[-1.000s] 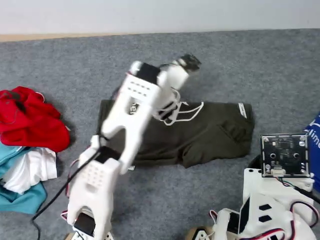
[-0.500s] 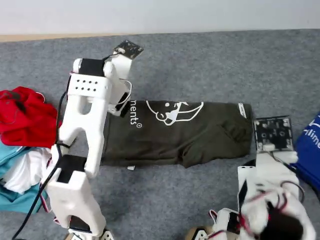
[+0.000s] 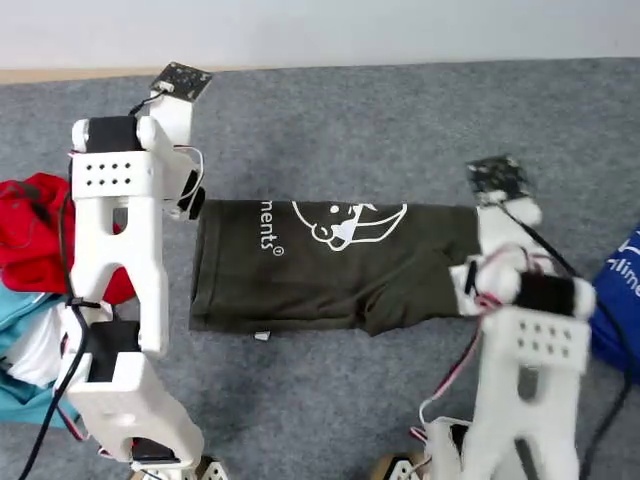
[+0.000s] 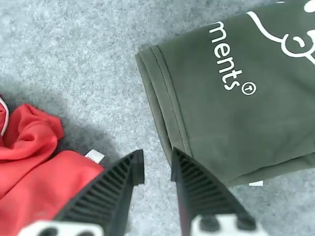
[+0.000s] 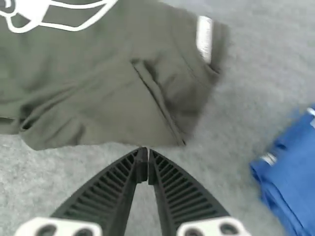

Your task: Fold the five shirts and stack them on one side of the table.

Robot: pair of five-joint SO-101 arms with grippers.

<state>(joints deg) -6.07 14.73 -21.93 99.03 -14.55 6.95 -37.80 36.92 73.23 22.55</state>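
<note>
A dark olive shirt [image 3: 340, 265] with white print lies flat and partly folded in the middle of the grey carpeted table. My left gripper [image 3: 192, 204] hangs just off the shirt's left hem. In the left wrist view this gripper [image 4: 156, 162] stands open by a narrow gap with nothing in it, beside the olive shirt [image 4: 236, 123]. My right gripper [image 3: 465, 290] is at the shirt's right end. In the right wrist view that gripper [image 5: 147, 152] is shut and empty, its tip at the near edge of the olive shirt [image 5: 98, 83].
A crumpled red shirt [image 3: 40, 240] [image 4: 34, 167] lies on a teal and white pile [image 3: 40, 360] at the left edge. A blue shirt [image 3: 620, 300] [image 5: 290, 182] sits at the right edge. Bare carpet stretches behind and in front of the olive shirt.
The left arm swung from over the shirt's middle to its left hem. The right arm came up from the front right corner and now leans over the shirt's right end.
</note>
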